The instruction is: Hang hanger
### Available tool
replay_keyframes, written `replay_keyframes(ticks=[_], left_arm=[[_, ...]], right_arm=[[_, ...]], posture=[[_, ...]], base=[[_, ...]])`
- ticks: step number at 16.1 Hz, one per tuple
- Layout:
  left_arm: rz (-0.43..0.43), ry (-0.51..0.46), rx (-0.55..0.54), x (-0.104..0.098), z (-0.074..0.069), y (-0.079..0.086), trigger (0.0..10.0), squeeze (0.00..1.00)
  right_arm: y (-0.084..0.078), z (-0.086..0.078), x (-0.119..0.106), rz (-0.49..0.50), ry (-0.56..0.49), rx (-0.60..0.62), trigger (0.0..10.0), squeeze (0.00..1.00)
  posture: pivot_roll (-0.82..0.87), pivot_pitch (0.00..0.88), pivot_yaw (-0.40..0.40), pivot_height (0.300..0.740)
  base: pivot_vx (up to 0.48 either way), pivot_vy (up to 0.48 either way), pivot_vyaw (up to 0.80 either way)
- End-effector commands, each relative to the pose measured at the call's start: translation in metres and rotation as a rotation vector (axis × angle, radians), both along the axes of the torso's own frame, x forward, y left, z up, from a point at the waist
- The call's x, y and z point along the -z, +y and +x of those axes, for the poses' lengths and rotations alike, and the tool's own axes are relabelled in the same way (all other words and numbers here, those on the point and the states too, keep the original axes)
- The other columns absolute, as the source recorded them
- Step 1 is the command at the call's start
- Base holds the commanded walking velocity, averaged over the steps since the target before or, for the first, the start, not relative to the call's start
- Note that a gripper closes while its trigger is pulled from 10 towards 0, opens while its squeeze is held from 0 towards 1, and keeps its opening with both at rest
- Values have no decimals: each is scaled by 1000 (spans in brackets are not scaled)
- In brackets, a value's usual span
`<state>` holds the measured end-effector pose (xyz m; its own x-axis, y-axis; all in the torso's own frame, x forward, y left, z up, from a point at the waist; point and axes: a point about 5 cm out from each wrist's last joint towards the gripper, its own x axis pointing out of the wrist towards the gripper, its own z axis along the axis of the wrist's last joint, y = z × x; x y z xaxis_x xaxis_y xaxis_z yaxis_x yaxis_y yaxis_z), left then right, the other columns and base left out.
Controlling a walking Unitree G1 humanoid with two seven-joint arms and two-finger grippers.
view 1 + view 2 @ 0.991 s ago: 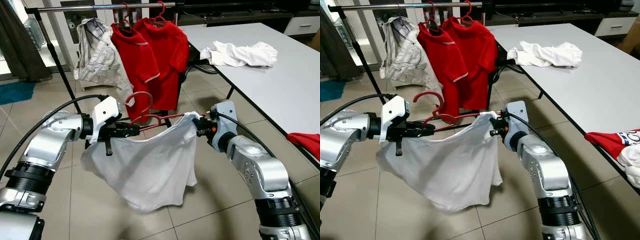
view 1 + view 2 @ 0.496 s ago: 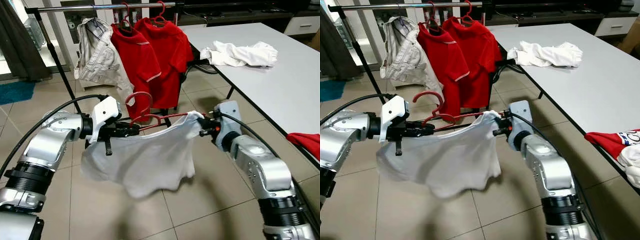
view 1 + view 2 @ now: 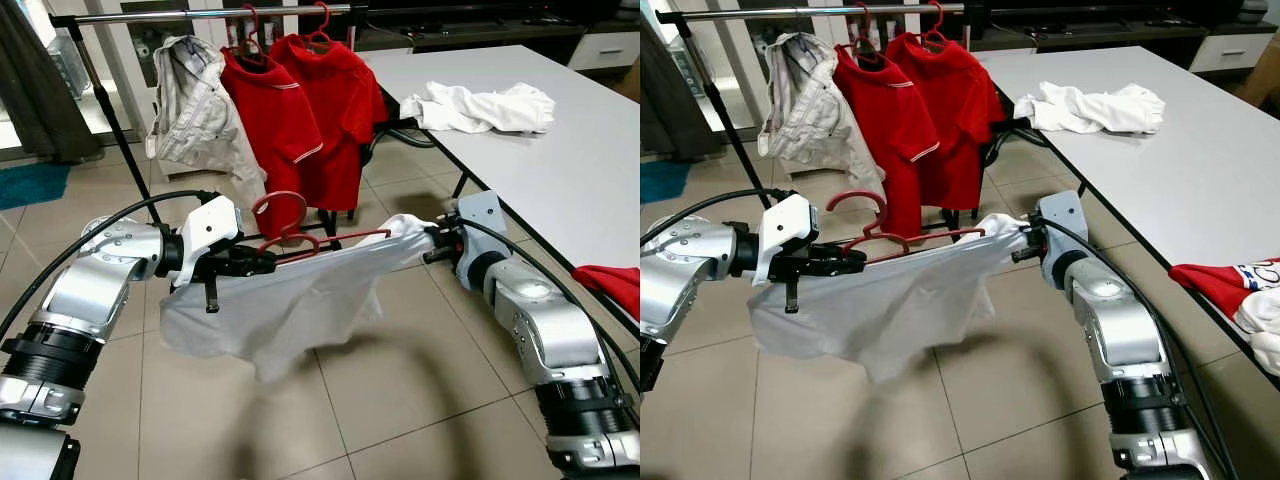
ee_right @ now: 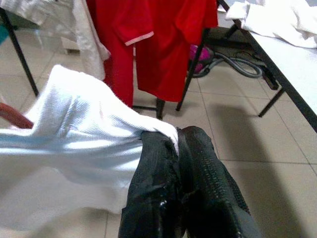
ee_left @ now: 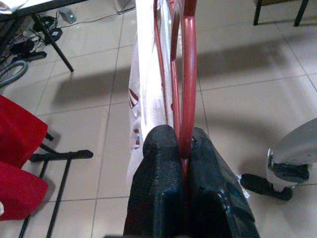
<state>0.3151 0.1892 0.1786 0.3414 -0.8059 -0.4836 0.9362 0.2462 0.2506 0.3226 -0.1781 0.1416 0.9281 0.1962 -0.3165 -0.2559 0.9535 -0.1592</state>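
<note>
while your left gripper (image 5: 181,158) pinches the red hanger (image 3: 320,240) and your right gripper (image 4: 177,144) pinches the white shirt (image 3: 300,300) stretched between their fingers, the clothes rail (image 3: 200,15) beyond awaits, hanging undone.

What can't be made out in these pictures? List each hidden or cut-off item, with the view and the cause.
- Red plastic hanger: its pinched part is covered by the left gripper in the eye views.
- White t-shirt: lower hem is motion-blurred in the eye views.
- Right hand: what it pinches besides cloth is hidden by the shirt in its wrist view.
- Steel clothes rail: its right post is partly hidden behind the red shirts.
- Left hand: shut on the hanger.
</note>
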Motion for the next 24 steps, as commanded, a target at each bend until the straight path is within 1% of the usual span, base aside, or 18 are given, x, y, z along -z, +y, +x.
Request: replay_keyframes(ticks=[1,5,6,9,11,12,14,15,17,18,19,20,21,23,24], left_arm=[[36,6,-6,-1,-3,8,0,0],[28,-35,-56,-8,1,16,0,0],[1,-64,-89,-15,6,19,0,0],[-29,-99,-129,-23,12,24,0,0],[-61,-94,-140,-26,12,27,0,0],[-64,-91,-135,-27,11,29,0,0],[-60,-61,-108,-25,7,33,0,0],[-53,-24,-73,-23,4,32,0,0],[11,21,-39,-16,-3,33,0,0],[46,34,-38,-9,-5,30,0,0],[80,37,-39,-3,-6,28,0,0],[97,40,-38,-1,-6,27,0,0],[130,57,-23,3,-7,24,0,0],[177,73,-11,8,-9,24,0,0],[183,90,-7,10,-11,23,0,0]], right_arm=[[-17,2,-3,-60,-21,70,0,0],[-23,0,2,-96,-8,63,0,0],[-24,-3,9,-120,17,37,0,0],[-26,-7,22,-140,48,35,0,0],[-30,-8,27,-148,62,52,0,0],[-33,-9,30,-156,69,61,0,0],[-40,-10,35,-168,83,88,0,0],[-43,-10,36,-172,80,101,0,0],[-44,-6,28,-152,41,121,0,0],[-41,1,13,-106,-27,127,0,0],[-39,5,4,-81,-65,129,0,0],[-39,6,0,-80,-75,128,0,0],[-39,9,-8,-90,-102,133,0,0],[-41,11,-15,-101,-131,151,0,0],[-43,12,-17,-142,-143,157,0,0]], posture=[[-109,0,3,740],[-109,0,4,740],[-110,0,5,740],[-110,0,5,740],[-109,0,5,740],[-109,0,5,740],[-107,0,3,740],[-106,0,2,740],[-106,0,2,740],[-106,0,2,740],[-106,0,2,740],[-106,0,2,740],[-106,0,2,740],[-109,0,1,740],[-109,0,1,740]], base=[[0,0,0],[0,0,0],[0,0,0],[0,0,0],[0,0,0],[0,0,0],[0,0,0],[0,0,0],[0,0,0],[0,0,0],[0,0,0],[0,0,0],[0,0,0],[0,0,0],[0,0,0]])
